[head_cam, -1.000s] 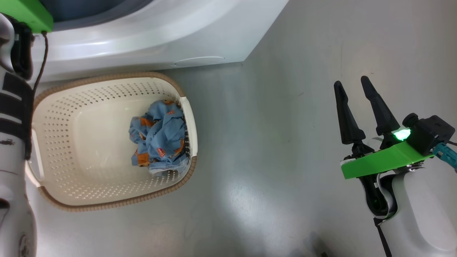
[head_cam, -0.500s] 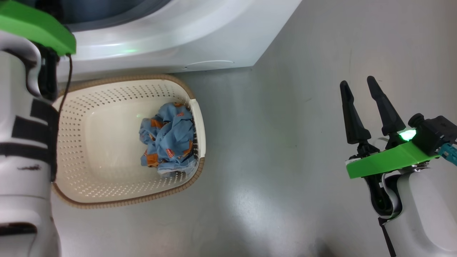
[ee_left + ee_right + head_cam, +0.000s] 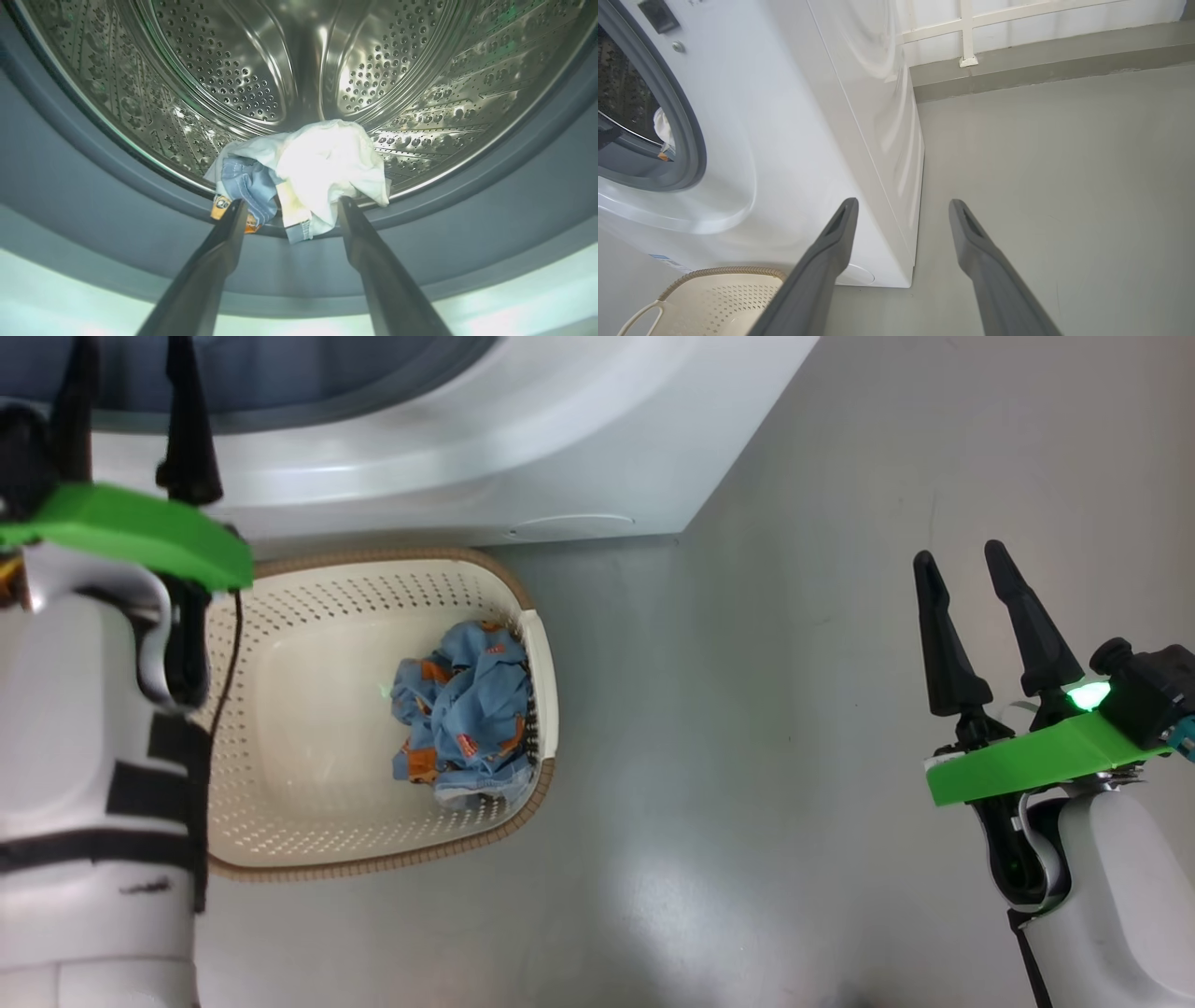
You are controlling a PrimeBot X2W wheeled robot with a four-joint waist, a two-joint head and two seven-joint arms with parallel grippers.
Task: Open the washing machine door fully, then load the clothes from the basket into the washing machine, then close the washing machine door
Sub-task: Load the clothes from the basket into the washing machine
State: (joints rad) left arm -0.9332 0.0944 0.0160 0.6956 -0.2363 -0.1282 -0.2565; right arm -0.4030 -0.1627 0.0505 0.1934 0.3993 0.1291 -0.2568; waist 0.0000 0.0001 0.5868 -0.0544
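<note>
The white washing machine [image 3: 560, 448] stands at the top of the head view, its door out of view. In front of it sits the cream basket [image 3: 280, 840]. One of the clothes, denim-blue with orange patches [image 3: 462, 714], lies crumpled against the basket's right wall. My left gripper [image 3: 131, 373] is open and empty, pointing at the machine's opening. In the left wrist view a white garment [image 3: 327, 158] and a blue one [image 3: 247, 184] lie at the steel drum's [image 3: 233, 70] front lip, just past my left gripper [image 3: 292, 205]. My right gripper [image 3: 962, 565] hangs open and empty over the floor.
A blue-grey gasket [image 3: 70, 186] rings the drum opening. The right wrist view shows the machine's side [image 3: 878, 116], the basket's corner [image 3: 714, 298], grey floor [image 3: 1064, 186] and a white wall rail [image 3: 966, 32] behind. The open right gripper [image 3: 902, 204] points along the floor.
The head camera has shifted, sliding the scene right. My left gripper has drawn back from the machine opening, bringing its fingers into view. The right arm has held still.
</note>
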